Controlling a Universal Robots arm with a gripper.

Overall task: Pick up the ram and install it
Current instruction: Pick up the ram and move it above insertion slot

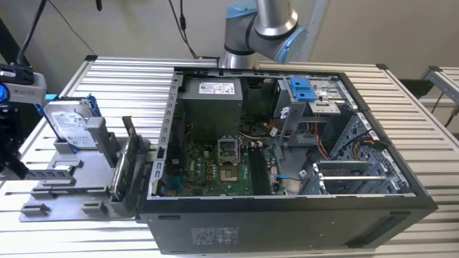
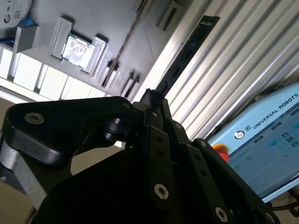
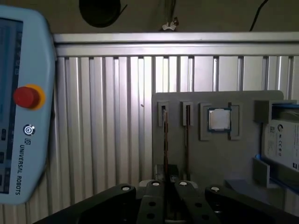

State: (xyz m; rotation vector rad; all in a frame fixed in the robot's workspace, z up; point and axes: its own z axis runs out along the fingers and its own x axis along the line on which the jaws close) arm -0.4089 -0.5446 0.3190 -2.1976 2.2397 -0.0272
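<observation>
The black metal gripper [image 2: 152, 96] is pinching, fingers drawn almost together, the near end of the long, thin, dark bluish-green ram [image 2: 188, 50], which is held up in the air, clear of the flat grey plastic tray [image 3: 219, 158]

Surface [image 1: 401, 97]: ribbed aluminium slats, brushed, bright sheen.
Computer case [image 1: 287, 226]: sheet metal, matt black.
Holder tray [image 3: 205, 158]: grey plastic, matt, smooth.
Hard drive [image 1: 68, 121]: silver metal lid, glossy, paper label.
Processor [image 3: 218, 119]: polished metal cap, reflective.
Ram [image 2: 184, 53]: dark circuit board, dull, black chips.
Hand [image 2: 152, 95]: black, satin finish, bright metal screw heads.
Pendant [image 3: 23, 140]: pale blue plastic, smooth.
Red button [image 3: 28, 97]: glossy.
Arm [image 1: 269, 16]: silver metal tube, blue plastic caps.
</observation>
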